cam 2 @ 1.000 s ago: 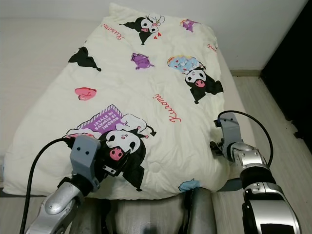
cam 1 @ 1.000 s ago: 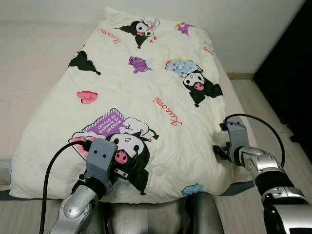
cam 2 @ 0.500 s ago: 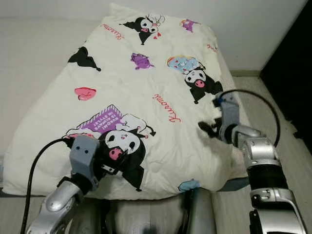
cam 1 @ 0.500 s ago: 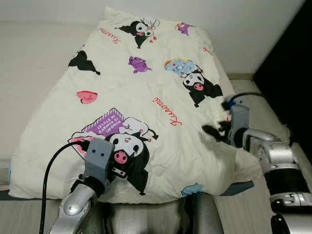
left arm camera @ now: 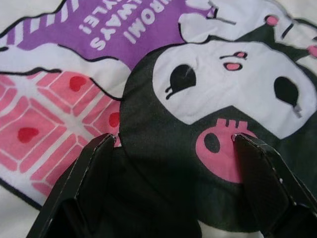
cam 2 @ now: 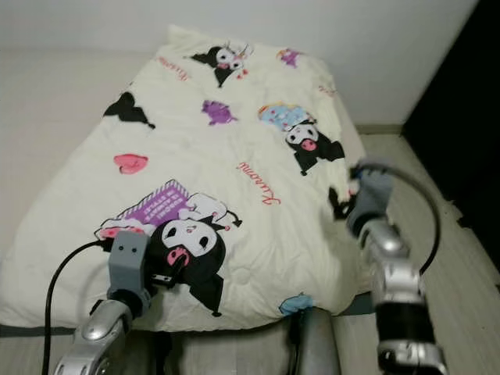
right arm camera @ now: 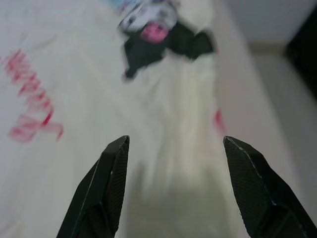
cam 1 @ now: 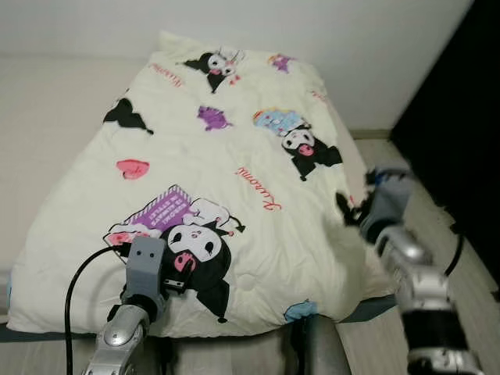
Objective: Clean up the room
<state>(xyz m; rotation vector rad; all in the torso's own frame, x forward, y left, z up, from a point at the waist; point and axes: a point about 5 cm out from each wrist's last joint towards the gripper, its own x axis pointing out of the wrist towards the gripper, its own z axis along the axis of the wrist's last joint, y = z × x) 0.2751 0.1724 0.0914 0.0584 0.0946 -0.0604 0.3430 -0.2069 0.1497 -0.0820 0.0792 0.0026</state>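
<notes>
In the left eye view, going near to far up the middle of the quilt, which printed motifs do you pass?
Big black-and-white character → purple sign → red script word → small purple figure → black-and-white character near the quilt's far edge.

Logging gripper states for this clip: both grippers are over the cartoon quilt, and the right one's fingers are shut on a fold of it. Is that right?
Not quite. The right gripper has its fingers open, with nothing between them, as the right wrist view shows. Both grippers are over the quilt; the left gripper is open too.
</notes>
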